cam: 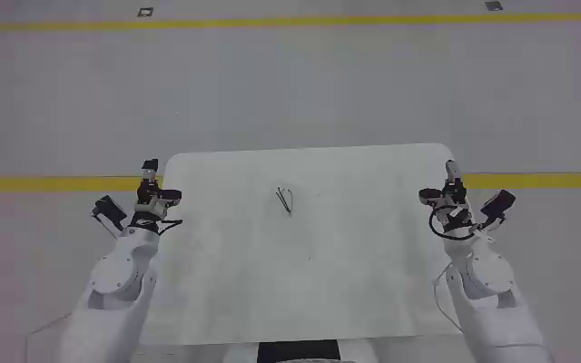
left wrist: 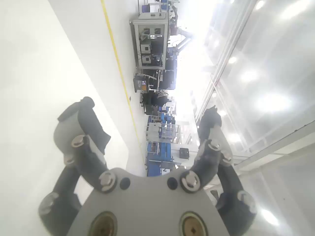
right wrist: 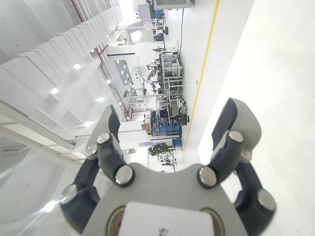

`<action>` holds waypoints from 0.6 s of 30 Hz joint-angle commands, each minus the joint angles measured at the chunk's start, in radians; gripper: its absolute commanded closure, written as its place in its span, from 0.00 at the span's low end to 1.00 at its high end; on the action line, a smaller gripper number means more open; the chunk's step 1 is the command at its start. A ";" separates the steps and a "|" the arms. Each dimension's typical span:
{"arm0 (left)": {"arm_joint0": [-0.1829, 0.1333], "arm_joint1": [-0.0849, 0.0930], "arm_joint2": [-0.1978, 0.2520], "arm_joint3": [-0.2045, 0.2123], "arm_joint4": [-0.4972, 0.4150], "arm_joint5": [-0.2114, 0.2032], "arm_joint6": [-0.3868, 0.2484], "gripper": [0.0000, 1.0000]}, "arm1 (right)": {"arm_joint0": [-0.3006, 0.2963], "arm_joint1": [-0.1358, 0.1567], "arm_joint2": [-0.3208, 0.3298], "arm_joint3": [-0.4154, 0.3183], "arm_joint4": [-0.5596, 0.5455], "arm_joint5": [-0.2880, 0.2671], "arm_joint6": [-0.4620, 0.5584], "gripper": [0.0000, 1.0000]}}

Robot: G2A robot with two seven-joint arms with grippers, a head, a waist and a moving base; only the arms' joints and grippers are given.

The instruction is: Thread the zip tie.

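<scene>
white table (cam: 363,299) under me, pale workshop floor beyond its far edge, a yellow floor line (cam: 290,20) running across it. left pincer (left wrist: 147,109) hangs at the table's left edge, near the far corner, fingers spread wide with nothing between them. right pincer (right wrist: 171,109) mirrors it at the right edge, also released, also empty. both point out toward the hall rather than down, so i read this as a parked, ready stance, each arm keeping clear of the middle. and there it is, the zip tie (cam: 285,201), lying flat near the middle of the table, a little toward the far edge, between my two pincers and well apart from both. it looks thin and dark, bent into a narrow v, two legs closing to a point on the side nearer me. too small to tell head from tail. nothing threaded yet, by my judgement; the pick-up comes first.
</scene>
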 commanded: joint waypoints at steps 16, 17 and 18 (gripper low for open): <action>0.000 0.000 0.000 0.000 0.000 0.000 0.000 0.00 | 0.089 -0.004 -0.145 -0.072 -0.207 0.059 0.107 0.00; 0.000 0.000 0.000 0.000 0.000 0.000 0.000 0.00 | 0.101 -0.005 -0.168 -0.080 -0.241 0.068 0.121 0.00; 0.000 0.000 0.000 0.000 0.000 0.000 0.000 0.00 | 0.116 -0.006 -0.196 -0.087 -0.273 0.080 0.135 0.00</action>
